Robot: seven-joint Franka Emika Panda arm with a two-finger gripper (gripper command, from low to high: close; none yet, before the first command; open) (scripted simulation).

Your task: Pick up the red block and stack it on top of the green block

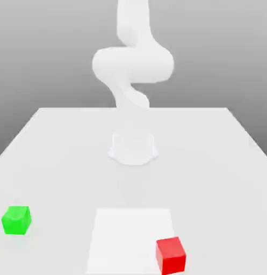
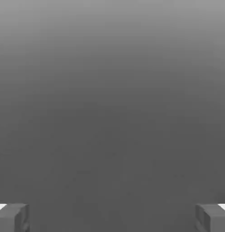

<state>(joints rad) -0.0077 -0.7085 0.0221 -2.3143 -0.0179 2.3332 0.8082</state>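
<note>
The red block [image 1: 171,255] is a small cube of bright, even red with smooth, unmarked faces. In the exterior view 3 of its faces show: a lighter top, a front face and a slightly darker side. It sits flat on the white table [image 1: 60,156], near the front edge and toward the exterior view's right. It rests at the right front corner of a paler square patch [image 1: 130,231] on the table, partly over the patch's edge.

The green block [image 1: 16,219] is a cube of the same size, bright green, equally plain and smooth. It also sits flat on the table, far toward the exterior view's left and a little farther back than the red one. The 2 cubes are well apart, with the pale patch lying between them.

The white arm [image 1: 132,64] rises from its round base [image 1: 133,147] at the middle of the table, behind both cubes, and bends high above the surface.

In the hand view the gripper [image 2: 112,217] shows as 2 grey fingertips [image 2: 12,217] at opposite sides of the picture, standing wide apart with nothing between them. Behind them is a plain grey background. Neither cube is touched by the arm or the fingers.
</note>
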